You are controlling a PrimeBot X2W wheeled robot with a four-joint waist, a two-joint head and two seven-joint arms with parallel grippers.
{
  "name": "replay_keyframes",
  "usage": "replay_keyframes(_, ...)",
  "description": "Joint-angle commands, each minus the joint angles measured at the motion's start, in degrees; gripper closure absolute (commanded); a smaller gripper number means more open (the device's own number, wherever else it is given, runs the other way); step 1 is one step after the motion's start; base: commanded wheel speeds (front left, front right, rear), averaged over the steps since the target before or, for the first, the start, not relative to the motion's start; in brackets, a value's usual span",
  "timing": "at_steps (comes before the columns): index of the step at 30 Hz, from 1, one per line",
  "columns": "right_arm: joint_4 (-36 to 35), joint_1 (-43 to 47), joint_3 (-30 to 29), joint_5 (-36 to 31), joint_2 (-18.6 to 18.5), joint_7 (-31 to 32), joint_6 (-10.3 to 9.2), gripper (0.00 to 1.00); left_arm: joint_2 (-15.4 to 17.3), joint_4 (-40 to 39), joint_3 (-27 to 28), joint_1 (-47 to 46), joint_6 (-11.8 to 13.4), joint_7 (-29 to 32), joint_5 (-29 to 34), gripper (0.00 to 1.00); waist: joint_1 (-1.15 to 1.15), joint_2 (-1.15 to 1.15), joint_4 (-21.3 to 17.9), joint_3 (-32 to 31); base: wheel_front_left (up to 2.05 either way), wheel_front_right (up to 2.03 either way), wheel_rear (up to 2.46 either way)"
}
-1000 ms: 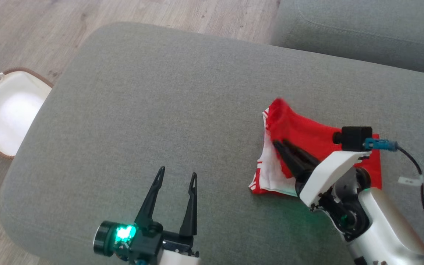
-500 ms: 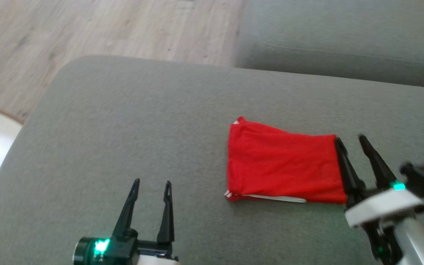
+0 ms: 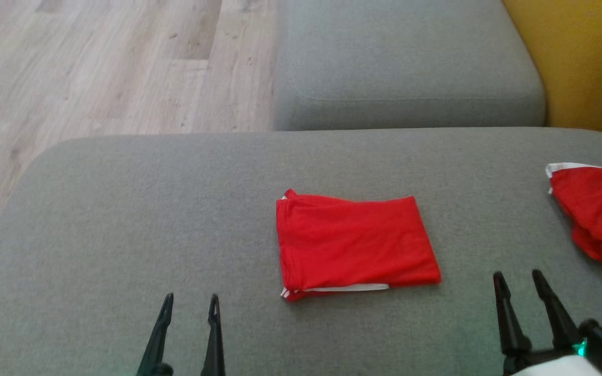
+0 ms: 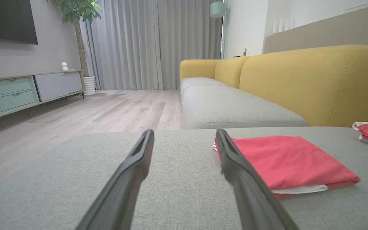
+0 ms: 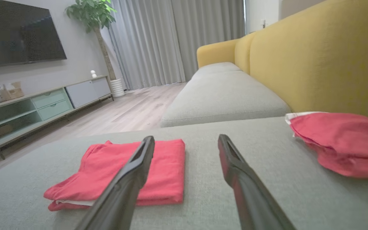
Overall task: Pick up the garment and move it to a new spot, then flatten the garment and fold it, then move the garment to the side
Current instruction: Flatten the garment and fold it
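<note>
Lying flat near the middle of the grey seat cushion (image 3: 123,219), the red garment (image 3: 356,240) is folded into a tidy rectangle. A strip of white shows along its near edge (the lower layers peek out a little at the near left corner). Both tools stand apart from it on the robot's side. The left tool (image 3: 192,296) hangs over the cushion to the near left of the garment, its two dark fingers spread and pointing away from the robot, with nothing between them. The right tool (image 3: 517,273) sits to the near right of the garment, jaws likewise parted and empty. Seen from its own wrist, the garment lies ahead and to the left, its right end showing in the left part of the gap between its fingers and bare grey fabric in the rest. Whether either tool's fingertips touch the cushion I cannot tell. Off at the right edge of the same cushion lies a crumpled red cloth (image 3: 599,214) with a white rim, well apart from the folded garment and close to the yellow backrest (image 3: 583,52). Beyond the seat is a second cushion (image 3: 405,62) in the same grey, and pale wooden floor (image 3: 97,62) stretches off to the left.
</note>
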Motion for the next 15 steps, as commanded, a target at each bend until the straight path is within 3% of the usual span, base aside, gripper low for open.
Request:
replay_keyframes(1, -2.1, -1.1, 0.2, -0.9, -0.1, -0.7, 0.20, 0.00, -0.3, -2.7, 2.5, -1.2, -0.3, -0.5, 0.9, 0.00, 0.01, 0.00, -0.8, -0.8, 0.00, 0.00, 0.00)
replay_keyframes(15, -2.0, 0.3, -0.2, -3.1, 1.4, -0.7, 0.20, 0.00, -0.6, -3.0, 5.0, 0.1, -2.5, -0.5, 1.6, 0.00, 0.01, 0.00, -0.5, -1.3, 0.00, 0.00, 0.00)
